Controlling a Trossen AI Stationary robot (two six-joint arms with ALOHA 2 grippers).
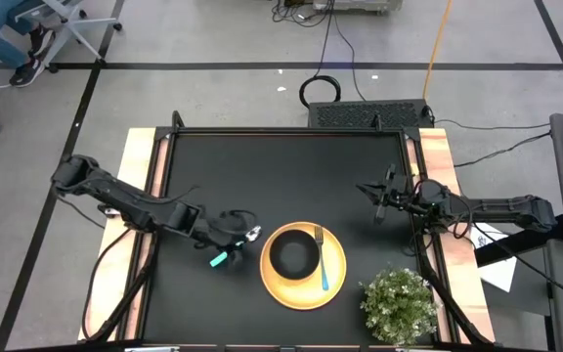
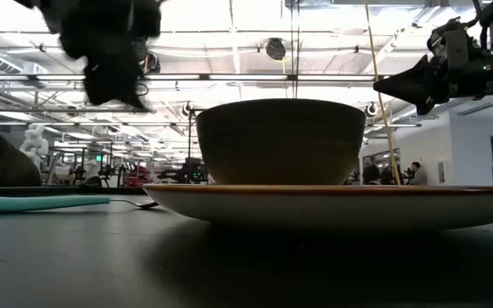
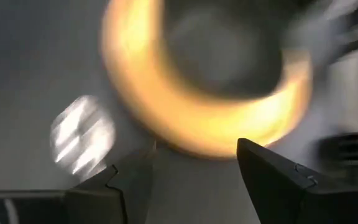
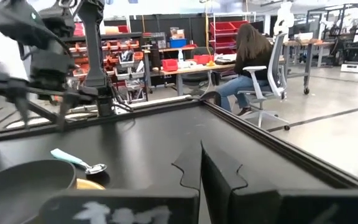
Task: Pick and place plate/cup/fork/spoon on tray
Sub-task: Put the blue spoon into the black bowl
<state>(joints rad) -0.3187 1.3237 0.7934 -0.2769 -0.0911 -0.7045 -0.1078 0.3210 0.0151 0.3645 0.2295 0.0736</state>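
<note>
The yellow tray (image 1: 303, 291) lies at the table's near middle. The dark cup (image 1: 293, 256) stands on it, and the teal-handled fork (image 1: 323, 262) lies on it to the cup's right. The spoon (image 2: 50, 203) lies flat on the table left of the tray, its silver head (image 4: 96, 168) toward the tray. My left gripper (image 1: 238, 233) hovers open and empty above the spoon, clear of it in the low view (image 2: 109, 60). Its own view (image 3: 194, 152) is blurred. My right gripper (image 1: 379, 196) is shut and empty at the table's right side, raised (image 2: 400, 84).
A potted plant (image 1: 399, 303) stands at the table's near right corner, close to the tray. The table has raised black side rails (image 1: 143, 196). A person sits on a chair (image 4: 247, 56) in the room beyond the table.
</note>
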